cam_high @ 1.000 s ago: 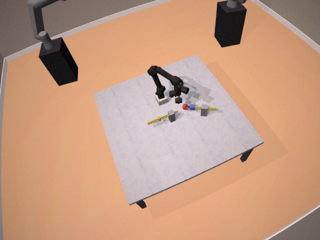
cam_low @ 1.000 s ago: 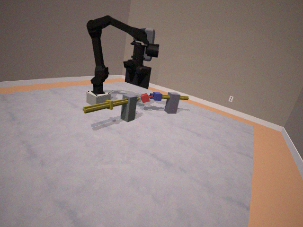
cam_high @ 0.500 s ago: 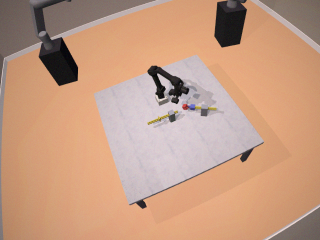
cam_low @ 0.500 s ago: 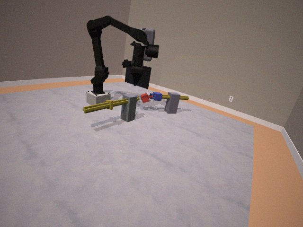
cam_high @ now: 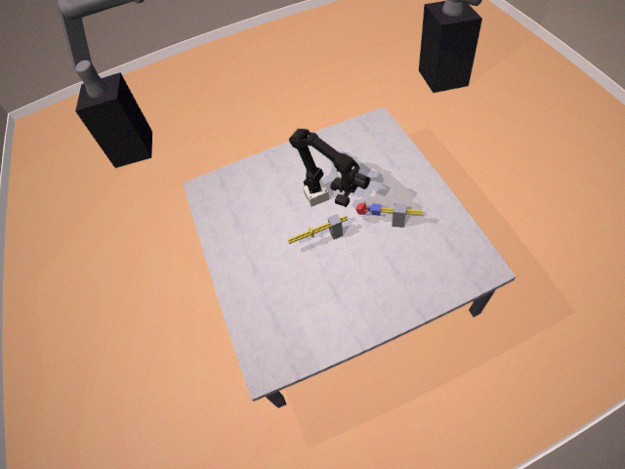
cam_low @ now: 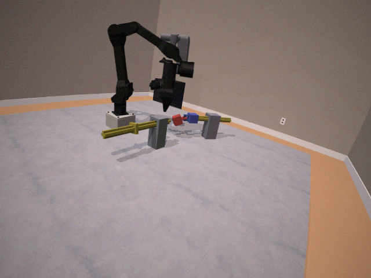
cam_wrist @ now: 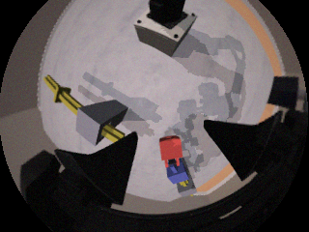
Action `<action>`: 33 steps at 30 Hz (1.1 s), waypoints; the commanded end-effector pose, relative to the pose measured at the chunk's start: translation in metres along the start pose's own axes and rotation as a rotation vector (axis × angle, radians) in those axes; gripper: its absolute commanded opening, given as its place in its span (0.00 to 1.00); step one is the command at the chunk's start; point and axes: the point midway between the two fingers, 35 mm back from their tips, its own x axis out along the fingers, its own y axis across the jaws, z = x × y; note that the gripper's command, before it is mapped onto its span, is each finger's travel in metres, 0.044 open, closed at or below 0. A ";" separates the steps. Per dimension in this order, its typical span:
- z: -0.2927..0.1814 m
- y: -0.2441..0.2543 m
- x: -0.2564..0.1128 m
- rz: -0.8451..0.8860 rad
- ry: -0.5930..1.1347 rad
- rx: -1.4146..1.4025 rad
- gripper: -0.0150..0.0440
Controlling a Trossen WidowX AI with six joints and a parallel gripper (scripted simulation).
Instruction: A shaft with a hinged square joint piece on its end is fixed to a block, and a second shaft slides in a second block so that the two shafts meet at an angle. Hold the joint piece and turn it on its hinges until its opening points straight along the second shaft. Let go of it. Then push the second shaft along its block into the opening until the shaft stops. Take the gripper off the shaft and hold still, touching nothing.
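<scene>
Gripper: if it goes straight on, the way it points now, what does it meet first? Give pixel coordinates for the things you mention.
Probably the red joint piece [cam_high: 361,208] [cam_low: 177,119] [cam_wrist: 171,149]: the wrist view shows it between the gripper's [cam_high: 348,194] [cam_low: 164,110] [cam_wrist: 171,129] open fingers, slightly off their line. Depth is unclear; it may pass beside, towards the table top [cam_high: 353,303] [cam_low: 179,209] [cam_wrist: 130,63].

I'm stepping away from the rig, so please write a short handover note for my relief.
Tool: open, nothing held, above the red joint piece.
Joint: red piece hinged to the blue piece on the fixed shaft.
Sliding shaft: through its own block, end short of the red piece.
Done: no insertion.
Left: grip and align the joint piece, release, push the shaft in until it stops, withdraw, hold still.
</scene>
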 end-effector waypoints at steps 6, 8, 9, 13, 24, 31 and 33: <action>0.004 0.000 0.042 0.001 -0.011 0.004 1.00; 0.005 0.000 0.050 0.001 -0.011 0.004 1.00; 0.005 0.000 0.052 0.001 -0.011 0.004 1.00; 0.003 0.000 0.052 0.001 -0.011 0.004 1.00; -0.039 0.000 0.051 0.001 -0.008 0.004 1.00; -0.063 0.000 0.053 0.001 -0.006 0.004 1.00; -0.063 0.000 0.053 0.001 -0.006 0.004 1.00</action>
